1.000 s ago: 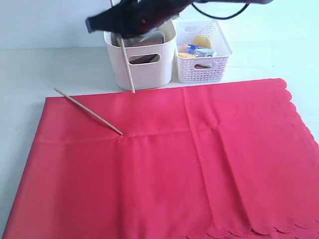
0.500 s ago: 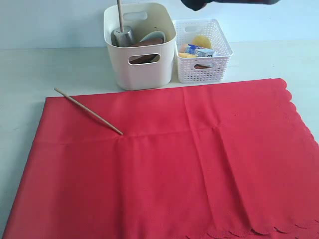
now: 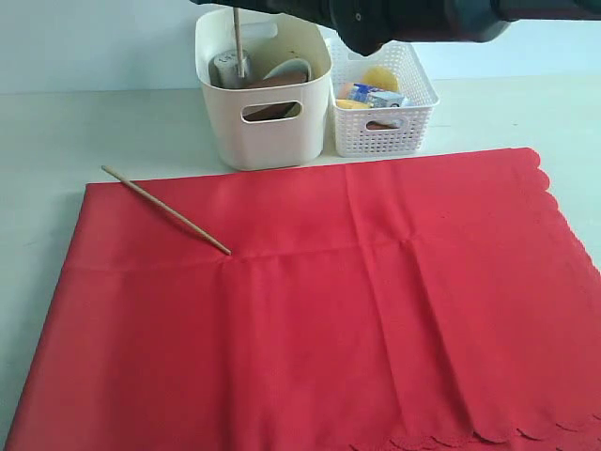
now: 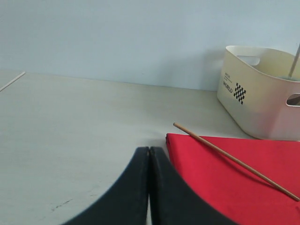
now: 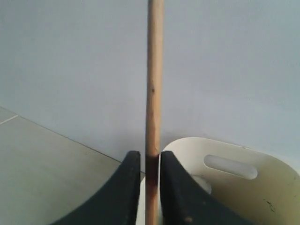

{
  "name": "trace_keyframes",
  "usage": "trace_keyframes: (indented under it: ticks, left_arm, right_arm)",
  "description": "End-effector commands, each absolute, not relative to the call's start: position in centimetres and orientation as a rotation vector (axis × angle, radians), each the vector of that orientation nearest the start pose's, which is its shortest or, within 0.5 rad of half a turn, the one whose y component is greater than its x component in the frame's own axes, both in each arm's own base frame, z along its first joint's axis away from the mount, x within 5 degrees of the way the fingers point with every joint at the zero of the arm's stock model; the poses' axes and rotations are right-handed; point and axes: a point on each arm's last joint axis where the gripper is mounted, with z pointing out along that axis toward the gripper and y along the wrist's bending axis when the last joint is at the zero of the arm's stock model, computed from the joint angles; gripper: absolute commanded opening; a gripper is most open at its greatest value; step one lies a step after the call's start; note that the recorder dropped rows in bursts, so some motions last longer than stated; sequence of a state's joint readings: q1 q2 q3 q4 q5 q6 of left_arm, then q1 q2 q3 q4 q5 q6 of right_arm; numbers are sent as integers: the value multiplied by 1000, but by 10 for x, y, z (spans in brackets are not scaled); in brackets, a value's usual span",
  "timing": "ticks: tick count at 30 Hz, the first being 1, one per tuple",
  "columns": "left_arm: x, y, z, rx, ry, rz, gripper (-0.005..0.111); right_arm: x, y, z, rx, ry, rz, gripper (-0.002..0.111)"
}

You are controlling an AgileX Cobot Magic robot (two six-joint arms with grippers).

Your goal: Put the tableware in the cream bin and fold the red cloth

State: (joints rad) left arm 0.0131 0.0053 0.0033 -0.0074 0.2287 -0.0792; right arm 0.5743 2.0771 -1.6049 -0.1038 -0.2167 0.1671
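Exterior view: the cloth (image 3: 357,310) lies spread flat over the lower two-thirds of the frame. Its scalloped edge runs along the right and bottom, and faint creases cross near its centre. The flat chopstick (image 3: 167,210) rests diagonally at the cloth's upper left, its far end poking past the edge over the table (image 3: 94,122). Behind the cloth, at top centre, stands the bin (image 3: 282,141), with the white basket (image 3: 413,127) just beside it on the right. In the bin I make out the cup (image 3: 225,66), the bowl (image 3: 289,68) and the brown plate (image 3: 270,113), the last seen through the handle cut-out. My right arm (image 3: 423,14) crosses the top edge of the frame above the bin. Right wrist view: the right gripper (image 5: 150,157) has its fingers close on either side of the upright chopstick (image 5: 153,70), whose lower end reaches down into the bin. They stand slack around it. Left wrist view: the left gripper (image 4: 149,151) is clenched, fingers pressed together on nothing, well above the table.
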Motion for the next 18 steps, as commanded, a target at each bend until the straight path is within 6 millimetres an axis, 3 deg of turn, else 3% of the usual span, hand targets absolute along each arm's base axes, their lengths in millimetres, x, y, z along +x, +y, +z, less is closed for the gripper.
trace_keyframes:
  ticks: [1, 4, 6, 9, 18]
  left_arm:
    - [56, 0, 194, -82, 1699, -66, 2]
    - [56, 0, 194, -82, 1699, -66, 2]
    - [56, 0, 194, -82, 1699, -66, 2]
    - [56, 0, 194, -82, 1699, -66, 2]
    - [56, 0, 194, -82, 1699, -66, 2]
  right_arm:
    - [421, 272, 267, -465, 1685, 478, 46]
    - [420, 272, 269, -425, 1700, 512, 66]
    - [418, 270, 273, -370, 1732, 555, 72]
    - [412, 265, 286, -295, 1794, 600, 74]
    - [390, 250, 318, -311, 1940, 525, 73]
